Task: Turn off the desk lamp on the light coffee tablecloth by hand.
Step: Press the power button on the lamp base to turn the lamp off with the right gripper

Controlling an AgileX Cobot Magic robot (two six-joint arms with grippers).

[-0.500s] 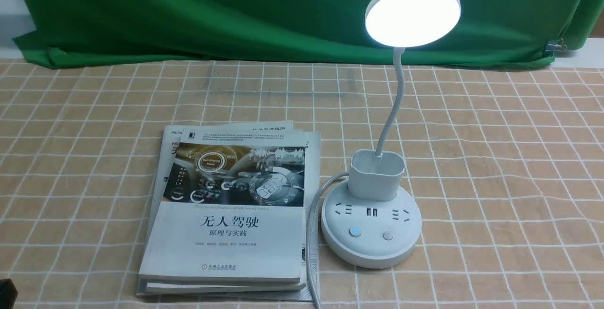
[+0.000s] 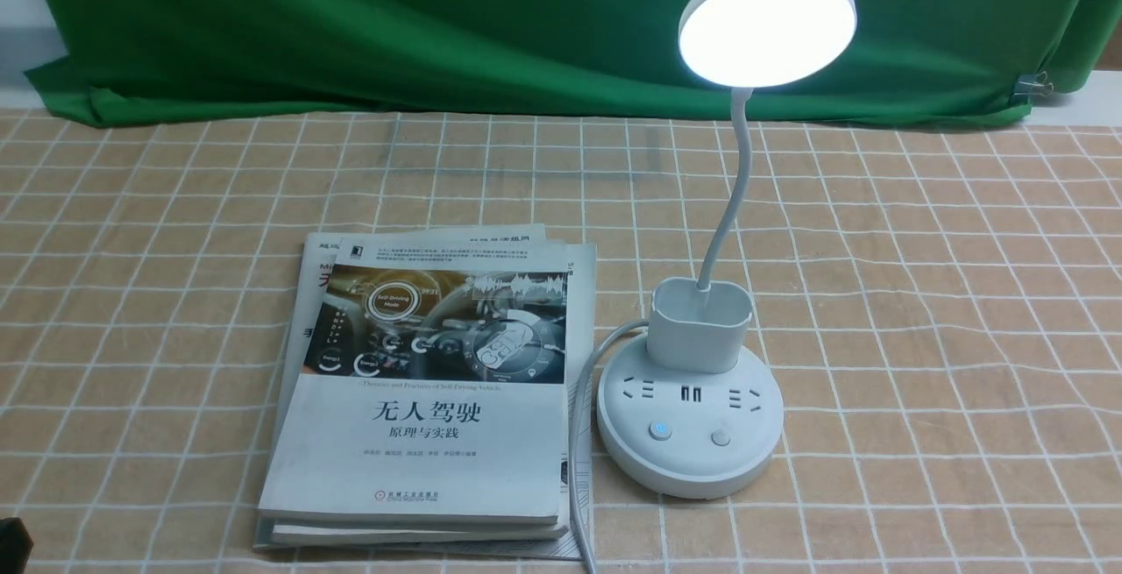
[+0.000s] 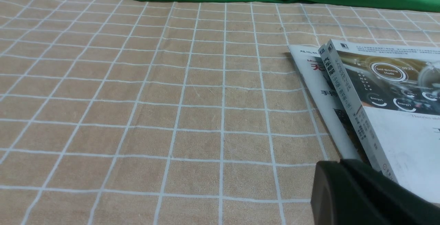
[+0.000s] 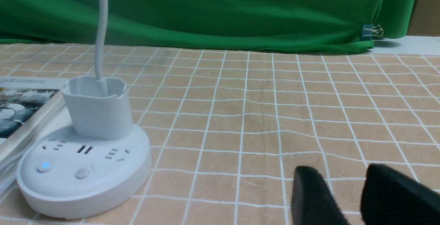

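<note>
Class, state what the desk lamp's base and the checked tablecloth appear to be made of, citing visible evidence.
Desk lamp base: probably moulded plastic, matte white; smooth rounded edges, soft sheen. Tablecloth: seemingly woven fabric, matte; it ripples and shows fine texture.

The desk lamp stands ahead of my right pincer and off to its side, well apart, untouched: white, round base w/ sockets + 2 btns, one btn glowing blue, pen cup upright on the base, thin gooseneck rising out of it. Its disc head is lit, bright white. The light coffee tablecloth, tan w/ white grid, lies flat under lamp & below my pincer's parted fingers.
</note>
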